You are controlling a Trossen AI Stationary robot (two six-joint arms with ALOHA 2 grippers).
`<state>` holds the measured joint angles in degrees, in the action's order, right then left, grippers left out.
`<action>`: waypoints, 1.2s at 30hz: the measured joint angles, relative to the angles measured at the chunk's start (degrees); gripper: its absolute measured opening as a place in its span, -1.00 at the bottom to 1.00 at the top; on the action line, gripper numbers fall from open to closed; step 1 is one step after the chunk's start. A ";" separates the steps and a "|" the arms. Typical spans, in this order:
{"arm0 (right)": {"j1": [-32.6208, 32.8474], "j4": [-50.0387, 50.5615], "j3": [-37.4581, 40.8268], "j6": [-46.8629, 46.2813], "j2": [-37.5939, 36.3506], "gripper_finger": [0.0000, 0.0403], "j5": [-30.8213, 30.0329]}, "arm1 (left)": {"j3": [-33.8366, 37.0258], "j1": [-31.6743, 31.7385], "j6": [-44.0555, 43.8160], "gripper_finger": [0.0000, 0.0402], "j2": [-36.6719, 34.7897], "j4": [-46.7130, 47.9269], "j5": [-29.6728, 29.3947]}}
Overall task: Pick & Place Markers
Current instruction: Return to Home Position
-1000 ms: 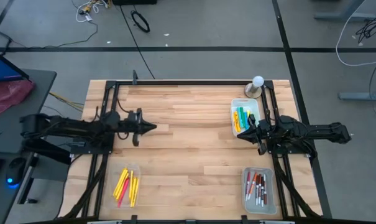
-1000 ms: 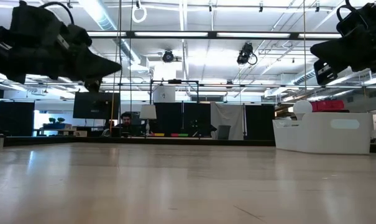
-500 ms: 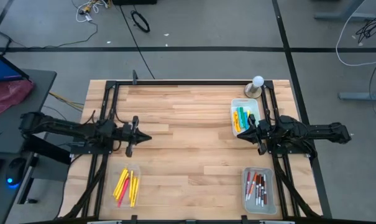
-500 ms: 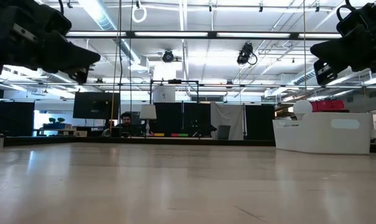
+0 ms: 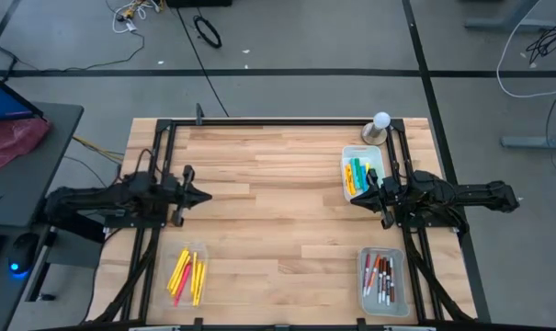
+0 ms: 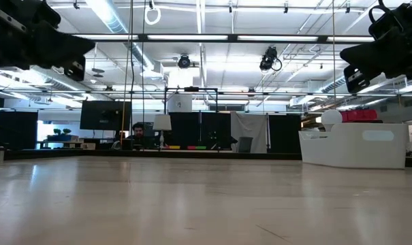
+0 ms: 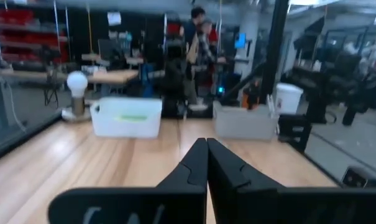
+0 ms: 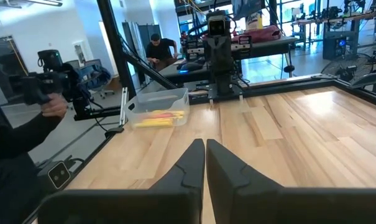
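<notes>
Markers (image 5: 185,276) sit sorted in three trays (image 5: 373,157) in the high view: yellow and pink lower left, green and blue at right, white-bodied lower right. The left gripper (image 5: 207,196) hovers left of centre, and the right gripper (image 5: 355,200) is just beside the green batch. Low view: both grippers hang in the upper corners. Wrist views: each arm's jaws are pressed together, gripping nothing.
</notes>
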<state>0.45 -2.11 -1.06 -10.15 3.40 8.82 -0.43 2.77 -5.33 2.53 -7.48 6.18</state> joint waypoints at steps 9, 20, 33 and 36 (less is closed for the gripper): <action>0.00 -0.02 0.00 0.00 0.02 -0.90 0.02 | 0.00 -4.07 1.07 -0.98 -2.30 4.08 -7.96; 0.01 0.00 0.00 -0.01 0.02 -0.90 0.02 | 0.00 -5.64 4.34 -0.95 -2.24 5.59 -8.46; 0.01 -0.01 0.00 -0.01 0.02 -0.90 0.01 | 0.02 -5.64 -1.48 -0.92 -2.16 4.15 -8.57; 0.02 -0.01 0.00 0.00 0.02 -0.90 0.02 | 0.02 -5.64 -1.52 -0.91 -2.16 4.04 -8.57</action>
<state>0.47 -2.12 -1.06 -10.15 3.42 8.84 -0.40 -2.87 -6.85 0.36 -3.44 -2.39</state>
